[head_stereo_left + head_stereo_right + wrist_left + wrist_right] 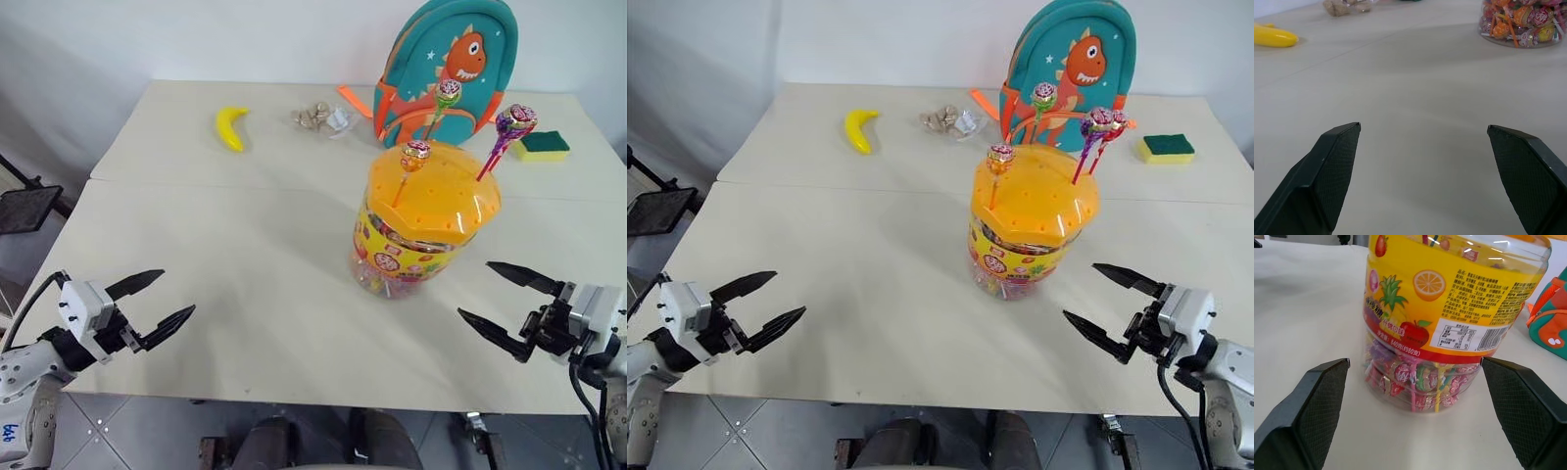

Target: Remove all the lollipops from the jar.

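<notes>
With both my left gripper [157,302] and right gripper [498,305] spread wide and empty, no lollipops [415,154] are pulled yet, so next I reach toward the jar [424,220] right of the middle.

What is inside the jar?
Through the clear bottom of the jar, lots of wrapped candies on sticks show. The yellow label hides the middle part. Lollipops stand in holes in the orange lid.
</notes>
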